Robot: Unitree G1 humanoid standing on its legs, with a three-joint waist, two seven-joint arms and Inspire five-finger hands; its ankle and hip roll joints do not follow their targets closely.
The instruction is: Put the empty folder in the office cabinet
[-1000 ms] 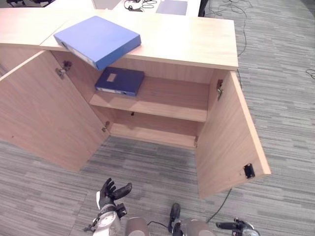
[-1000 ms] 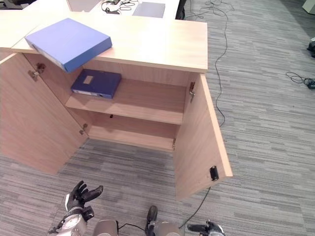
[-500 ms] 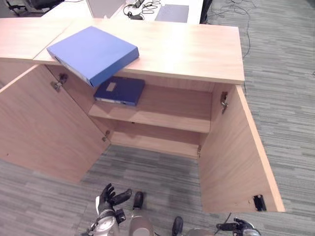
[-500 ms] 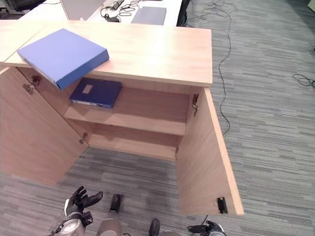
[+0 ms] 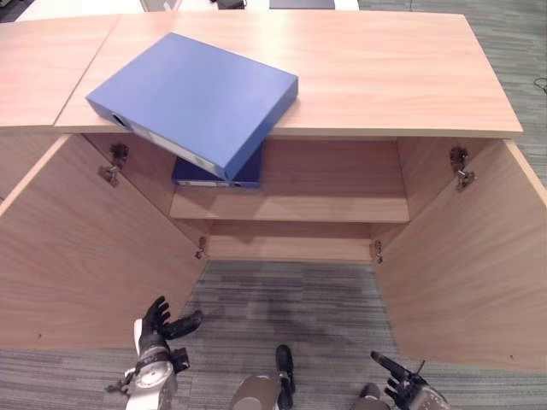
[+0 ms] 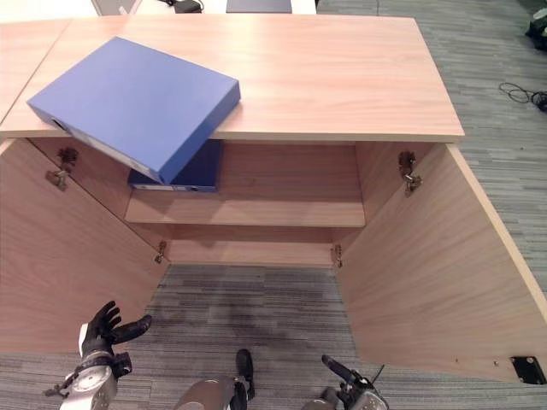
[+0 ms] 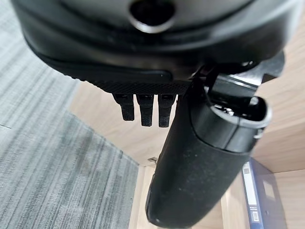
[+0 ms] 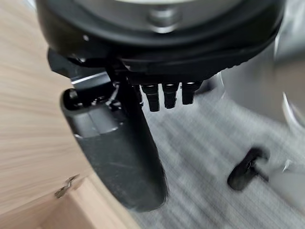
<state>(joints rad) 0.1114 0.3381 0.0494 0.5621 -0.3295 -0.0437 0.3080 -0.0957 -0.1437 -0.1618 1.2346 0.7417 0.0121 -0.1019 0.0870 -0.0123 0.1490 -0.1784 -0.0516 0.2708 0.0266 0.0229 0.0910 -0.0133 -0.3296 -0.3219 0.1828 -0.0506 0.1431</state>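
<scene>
A large blue folder [image 5: 195, 100] lies flat on the wooden cabinet top [image 5: 385, 68], one corner jutting over the front edge. A darker blue folder [image 6: 198, 171] lies on the upper shelf [image 5: 291, 205] inside, at its left end, partly hidden by the large one. My left hand [image 5: 158, 323] hangs low before the left door, fingers spread and holding nothing. Low near the right door, my right hand [image 5: 393, 376] also holds nothing, its fingers straight. In the left wrist view the thumb [image 7: 200, 162] points down and left of the shelf folder [image 7: 259, 200].
Both cabinet doors stand wide open: the left door [image 5: 77, 256] and the right door [image 5: 470, 265]. The lower shelf [image 5: 291, 248] is bare. Grey carpet [image 5: 291, 299] lies before the cabinet. Another wooden surface [image 5: 43, 60] adjoins on the left.
The whole picture has shifted: the camera has come closer and more square to the cabinet. Both hands stay low with nothing in them; the folders have not moved.
</scene>
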